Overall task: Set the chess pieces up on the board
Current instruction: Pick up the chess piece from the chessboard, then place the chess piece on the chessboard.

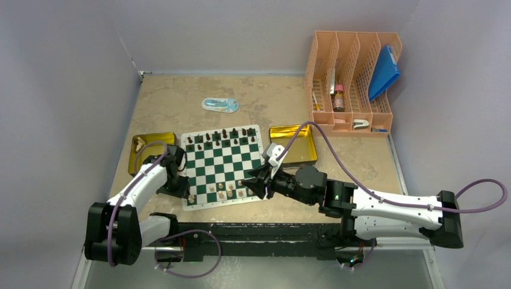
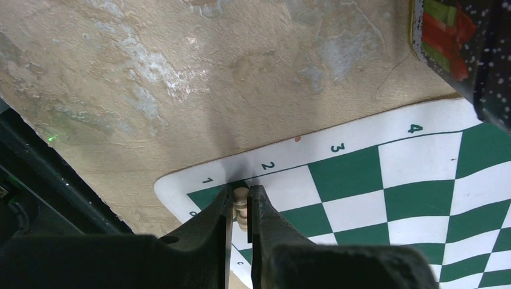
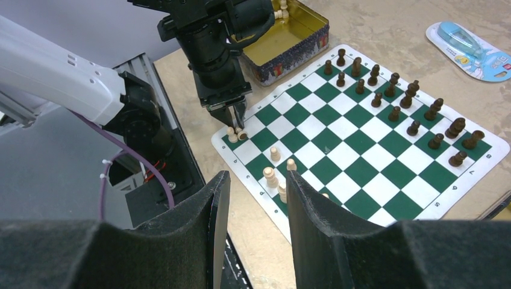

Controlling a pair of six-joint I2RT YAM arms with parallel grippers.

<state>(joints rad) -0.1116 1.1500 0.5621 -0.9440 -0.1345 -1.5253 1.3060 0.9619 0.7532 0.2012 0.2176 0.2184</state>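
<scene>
Top external, entries by size.

A: Item one?
B: Table (image 1: 175,102), tan and mottled; it carries everything below.

A: Item two?
B: Board (image 1: 220,164), a green-and-white mat at the table's centre, just beyond the arm bases.

A: Arms?
B: Left gripper (image 3: 232,122), pointing down at the board's near-left corner. Its fingers are narrow, clamped on one cream piece (image 2: 241,205) beside the printed 1 on the border. Right gripper (image 3: 258,180), over the board's near-right corner, fingers partly apart with nothing between them.

A: Small stock?
B: Dark pieces (image 3: 395,112), ranged along the two far rows. Other cream pieces (image 3: 271,176), a few on the near rows, with several squares there unfilled.

A: Step in hand?
B: Judged to be handling the corner piece. Whether it is a lift or a set-down cannot be told.

A: Handling note?
B: Keep the wrist vertical and travel straight up or down, so the tips clear the cream neighbours close by. Seat the base flat and central on its square before letting go. Avoid sideways drag, since the thin mat would likely shift. Hold the right arm off until the corner is finished.
</scene>
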